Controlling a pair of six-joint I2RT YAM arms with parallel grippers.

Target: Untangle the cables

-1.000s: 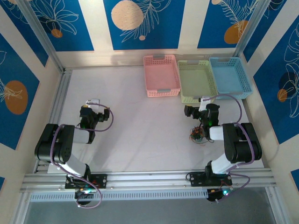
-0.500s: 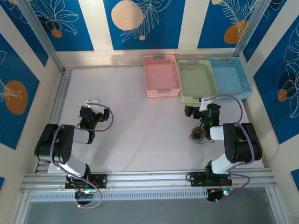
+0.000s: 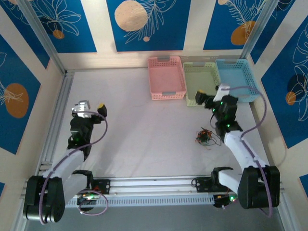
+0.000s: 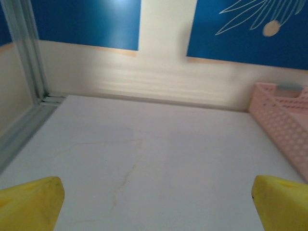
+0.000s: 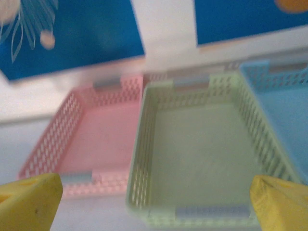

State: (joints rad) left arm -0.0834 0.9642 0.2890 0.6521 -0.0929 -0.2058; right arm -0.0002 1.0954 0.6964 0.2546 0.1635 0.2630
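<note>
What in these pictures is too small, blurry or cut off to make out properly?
Cables, top view: too small to count the strands or trace the knot.
Blue basket, right wrist view: blurred, and cut off by the right edge.
Pink basket, left wrist view: mostly cut off by the right edge.

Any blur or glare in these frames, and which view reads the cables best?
Top external: sharp, evenly lit, the cables a small dark clump on the table. Left wrist: back wall streaked by blur. Right wrist: soft throughout, green basket mesh smeared.
</note>
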